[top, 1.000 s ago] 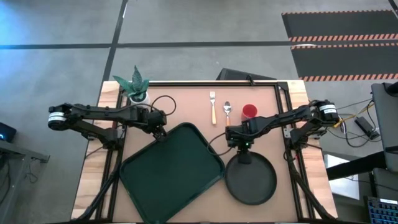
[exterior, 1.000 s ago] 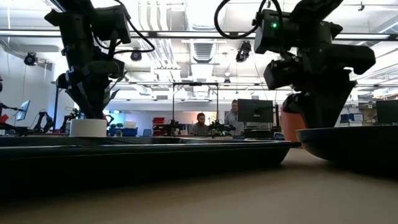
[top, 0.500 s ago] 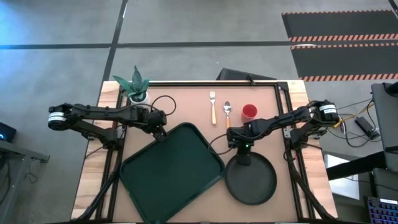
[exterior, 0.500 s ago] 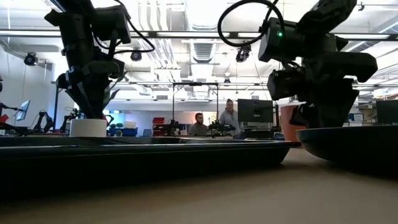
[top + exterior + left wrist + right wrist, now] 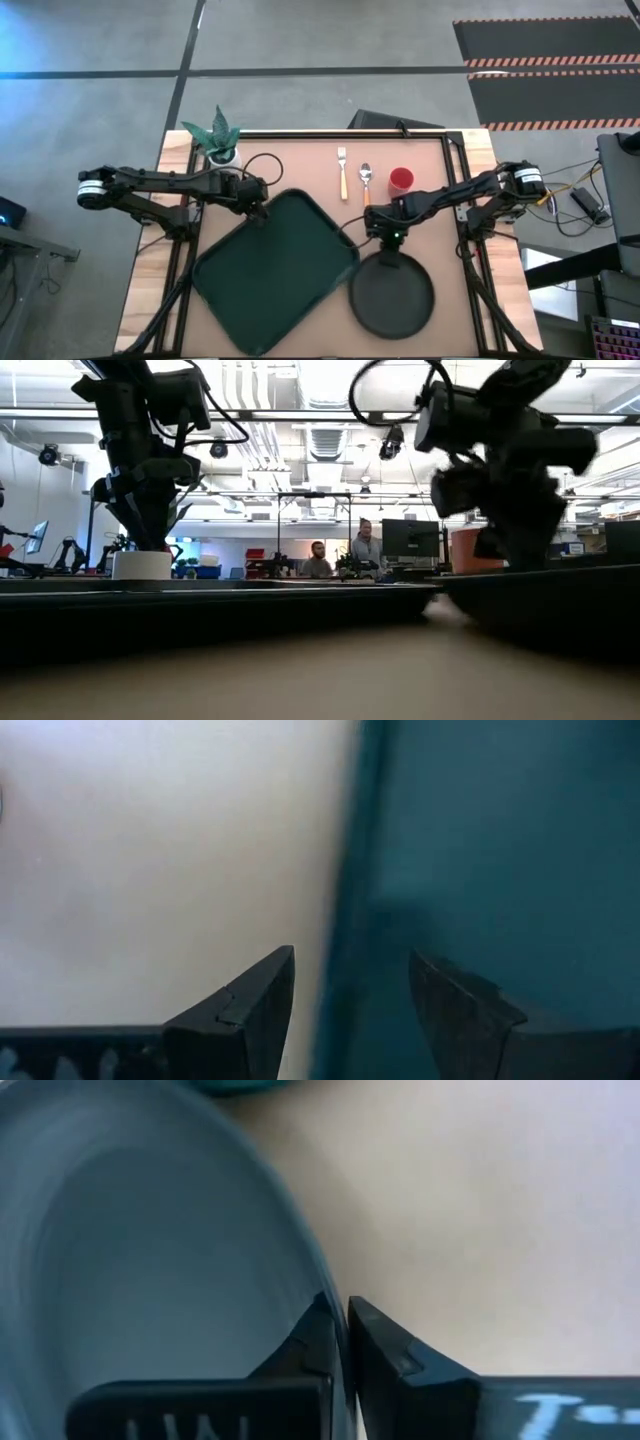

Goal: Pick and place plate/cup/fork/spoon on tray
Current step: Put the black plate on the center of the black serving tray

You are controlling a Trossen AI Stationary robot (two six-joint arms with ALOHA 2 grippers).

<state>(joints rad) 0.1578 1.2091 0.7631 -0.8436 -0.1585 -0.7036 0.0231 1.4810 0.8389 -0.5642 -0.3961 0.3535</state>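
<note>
The dark plate [image 5: 391, 295] lies at the near right, and its left edge reaches the right corner of the green tray [image 5: 275, 270]. My right gripper [image 5: 388, 246] is shut on the plate's far rim. My left gripper [image 5: 258, 212] stands open at the tray's far-left rim [image 5: 340, 970], one finger on each side of it and not touching it. The fork [image 5: 342, 170], the spoon [image 5: 366, 178] and the red cup [image 5: 401, 180] rest on the table at the far middle. My right gripper [image 5: 340, 1305] pinches the plate's far rim [image 5: 322, 1285] between its two fingers, one inside the plate and one outside. The fingers come from above, pointing down. Whether the plate is clear of the table, I cannot tell.
A white pot with a green plant [image 5: 218, 137] stands at the far left corner. A black cable [image 5: 262, 165] loops beside it. Bare table lies between the utensils and the tray's far edge. People sit in the room beyond the table [image 5: 318, 558].
The plate has moved a little toward the table's left and near edges along with my right gripper, and its left edge now reaches the tray's right corner. In the low view it shows blurred and closer to the tray.
</note>
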